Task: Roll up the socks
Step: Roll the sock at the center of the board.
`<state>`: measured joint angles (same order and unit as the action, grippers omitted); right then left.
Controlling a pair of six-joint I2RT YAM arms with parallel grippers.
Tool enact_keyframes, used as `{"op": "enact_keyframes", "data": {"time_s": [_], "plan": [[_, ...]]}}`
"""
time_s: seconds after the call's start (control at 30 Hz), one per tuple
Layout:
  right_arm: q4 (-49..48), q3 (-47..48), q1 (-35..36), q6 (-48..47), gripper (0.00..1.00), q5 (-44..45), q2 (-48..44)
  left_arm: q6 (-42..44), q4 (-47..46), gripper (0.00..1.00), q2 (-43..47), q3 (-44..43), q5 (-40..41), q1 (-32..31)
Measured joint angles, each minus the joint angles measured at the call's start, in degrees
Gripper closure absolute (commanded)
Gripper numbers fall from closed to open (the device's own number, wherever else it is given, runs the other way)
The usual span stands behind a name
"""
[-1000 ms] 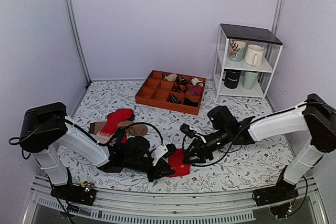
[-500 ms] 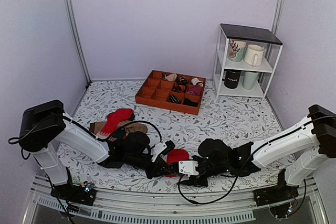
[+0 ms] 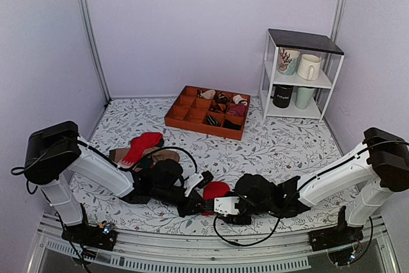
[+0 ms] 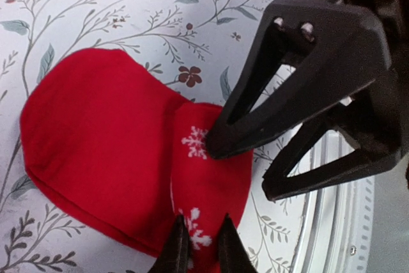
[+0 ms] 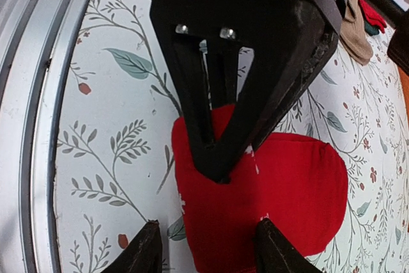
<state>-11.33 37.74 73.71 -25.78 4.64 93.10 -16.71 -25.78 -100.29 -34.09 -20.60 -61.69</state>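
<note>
On the floral counter, near its front edge, the red socks seem partly rolled; your left gripper's jaws pinch their edge, your right gripper's stand open astride them, so close those and roll on.

place: robotics lab test cell | shown by: robot arms on aluminium rail, near edge; bare lilac walls; metal frame posts; leaf-print table cover
</note>
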Motion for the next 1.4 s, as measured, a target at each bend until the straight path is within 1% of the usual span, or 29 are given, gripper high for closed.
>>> {"op": "enact_keyframes", "data": {"time_s": [0.1,0.23,0.3,0.37,0.4,0.43,0.47,0.5,0.57,0.63,0.67,0.7,0.77,0.87,0.97,1.03,1.2,1.3,1.4], "plan": [[-0.04,0.35,0.04,-0.24,0.53,0.94,1.01,0.15,0.07,1.0,-0.02,-0.07,-0.17,0.11],[-0.83,0.66,0.07,-0.42,0.64,2.4,2.34,0.22,0.11,1.0,-0.13,-0.15,-0.42,0.22],[-1.05,1.16,0.07,-0.07,0.76,2.89,3.1,0.37,0.09,1.0,-0.17,-0.15,-0.59,0.24],[-1.16,1.62,0.15,0.68,0.83,3.39,3.78,0.5,0.13,1.0,-0.17,-0.15,-0.74,0.26],[-1.05,1.86,0.2,0.9,0.86,3.56,3.93,0.57,0.15,0.88,-0.17,-0.15,-0.79,0.28],[-0.9,2.1,0.2,1.51,0.88,3.58,4.09,0.61,0.22,0.71,-0.11,-0.13,-0.85,0.39],[-0.83,2.29,0.15,2.45,0.88,3.54,4.24,0.72,0.26,0.63,0.0,-0.04,-0.72,0.48],[-0.85,2.47,0.07,3.52,0.89,3.21,4.37,1.05,0.2,0.57,0.24,0.13,-0.46,0.48],[-0.98,2.97,-0.28,5.51,0.89,1.81,4.5,1.42,0.31,0.34,1.11,1.03,0.63,0.48],[-1.68,3.21,-1.11,8.52,0.89,-0.5,4.9,2.45,0.07,0.21,2.8,2.56,1.79,0.48],[-1.88,3.21,-1.51,9.9,0.89,-1.46,4.96,2.71,0.17,0.15,4.17,3.45,2.89,0.35],[-2.05,3.21,-2.12,11.56,0.89,-2.95,4.96,3.54,0.44,0.14,5.53,4.42,4.09,0.26],[-2.54,3.19,-3.52,14.78,0.89,-6.47,5.11,4.79,0.26,0.02,8.55,6.64,6.91,0.33],[-3.56,3.19,-5.88,19.58,0.89,-13.05,5.9,7.72,-3.48,0.01,13.73,10.62,9.88,0.35],[-5.79,3.37,-8.98,24.37,0.89,-22.21,7.87,11.82,-10.43,0.01,18.01,15.19,10.78,0.35],[-7.08,4.04,-11.26,27.26,0.89,-28.24,9.7,15.21,-15.61,0.03,18.95,17.7,10.54,0.35],[-9.38,5.53,-15.34,32.74,0.89,-39.45,13.73,21.31,-22.84,0.08,14.69,17.68,7.3,0.48],[-9.73,5.84,-16.5,34.58,0.89,-42.99,14.84,22.58,-26.01,0.15,10.05,16.79,3.69,0.48],[-9.66,5.9,-17.05,35.36,0.89,-45.2,15.43,22.95,-27.15,0.21,6.27,15.96,0.59,0.52]]}}
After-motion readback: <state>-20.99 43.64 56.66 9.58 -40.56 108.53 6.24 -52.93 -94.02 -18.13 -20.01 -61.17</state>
